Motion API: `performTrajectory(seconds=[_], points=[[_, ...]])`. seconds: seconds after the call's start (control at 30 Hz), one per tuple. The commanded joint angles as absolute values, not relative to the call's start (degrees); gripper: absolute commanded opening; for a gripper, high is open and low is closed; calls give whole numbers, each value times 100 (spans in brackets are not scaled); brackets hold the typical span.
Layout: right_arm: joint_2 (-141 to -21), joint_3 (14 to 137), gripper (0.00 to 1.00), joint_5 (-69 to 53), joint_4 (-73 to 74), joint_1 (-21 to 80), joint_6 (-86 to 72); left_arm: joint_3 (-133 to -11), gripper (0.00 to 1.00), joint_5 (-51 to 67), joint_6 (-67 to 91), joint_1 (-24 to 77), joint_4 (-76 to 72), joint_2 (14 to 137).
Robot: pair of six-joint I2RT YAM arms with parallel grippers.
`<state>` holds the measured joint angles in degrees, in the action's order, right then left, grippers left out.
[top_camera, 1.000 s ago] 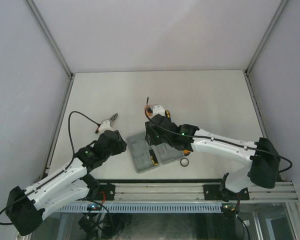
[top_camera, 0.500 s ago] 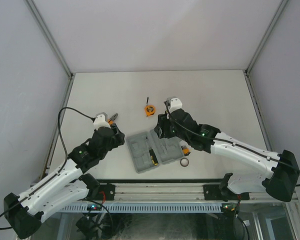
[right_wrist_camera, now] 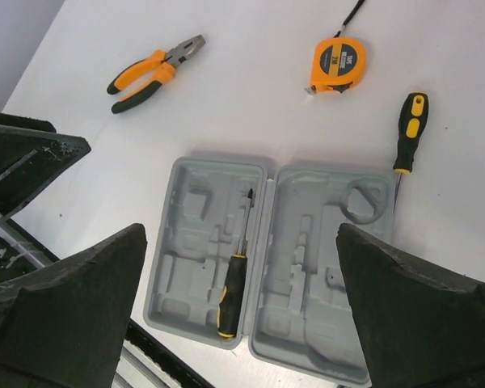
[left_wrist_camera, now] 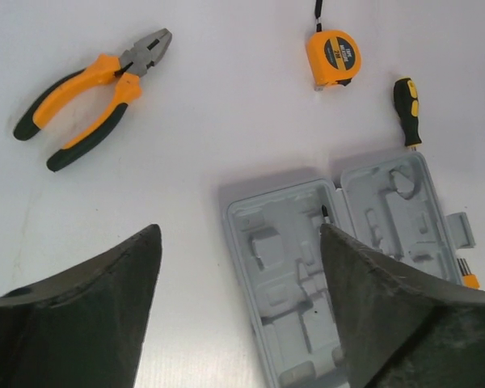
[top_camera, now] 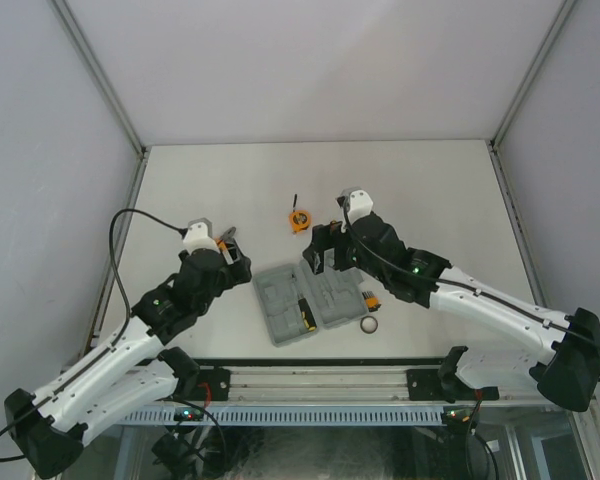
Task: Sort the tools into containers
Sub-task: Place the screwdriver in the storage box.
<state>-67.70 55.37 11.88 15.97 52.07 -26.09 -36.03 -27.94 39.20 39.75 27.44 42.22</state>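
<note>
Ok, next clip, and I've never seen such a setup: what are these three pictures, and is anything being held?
These are two robot arms bolted at the near edge of a table, each ending in a two-finger gripper. One picture looks down from above and behind them. The other two come from wrist cameras, so the dark shapes at the bottom are each arm's own fingers. On the table lies an open grey tool case with one screwdriver inside. Outside it lie orange-handled pliers, a tape measure and a second screwdriver. The left gripper and right gripper are both open, holding nothing.
</note>
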Motion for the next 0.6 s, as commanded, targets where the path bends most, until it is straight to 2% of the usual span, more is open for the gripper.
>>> performTrajectory(seconds=[0.0,0.1,0.33,0.4,0.57], points=[[-6640,5559,100,1304,1108,5198,-2580,-3845,88,-2999,3756,3857,2558,4091],[-6681,5558,100,1589,956,5255,-2584,-3794,100,-3030,3817,3777,2575,3992],[-7042,5701,100,662,870,5166,-2590,-3548,100,-2877,3934,3643,2451,3969],[-7237,5768,94,437,856,5183,-2635,-3440,97,-2745,3996,3622,2366,3974],[-7801,6118,74,306,1130,5303,-2794,-3169,93,-2567,4106,3612,2278,3966]])
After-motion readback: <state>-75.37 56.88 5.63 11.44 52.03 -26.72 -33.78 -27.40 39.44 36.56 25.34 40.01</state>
